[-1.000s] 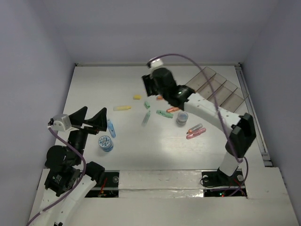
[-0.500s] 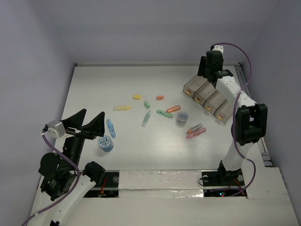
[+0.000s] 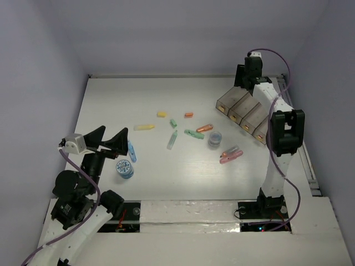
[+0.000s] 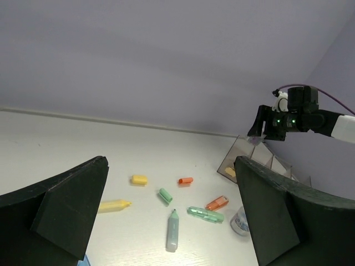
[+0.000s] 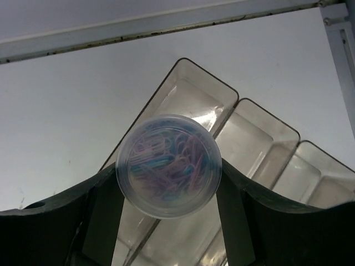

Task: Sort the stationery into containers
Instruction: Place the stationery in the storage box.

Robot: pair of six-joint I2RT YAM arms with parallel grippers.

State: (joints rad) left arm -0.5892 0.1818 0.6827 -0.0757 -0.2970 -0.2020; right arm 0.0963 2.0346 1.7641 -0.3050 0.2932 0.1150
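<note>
Clamped in right gripper [image 5: 169,185] over containers [image 5: 256,134]: clear tub of paper clips [image 5: 168,165]. Likely light, rigid, slick; pinch across sidewall. Left gripper [image 4: 170,166] agape.

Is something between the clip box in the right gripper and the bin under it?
Nothing visible: the round clear box of coloured clips hangs directly over the open brownish clear bin.

The round tub [image 5: 168,165] in the right pincer [image 5: 166,191] is clear, glossy plastic; its blurred coloured contents are perhaps coated wire clips. The containers [image 5: 260,138] are smooth, brown-tinted transparent plastic with bright glints. The counter [image 5: 61,111] is white, matt and faintly scuffed. The left pincer [image 4: 170,166] has matt black plastic fingers. The pale green stick [image 4: 173,231] looks like semi-translucent plastic.
</note>
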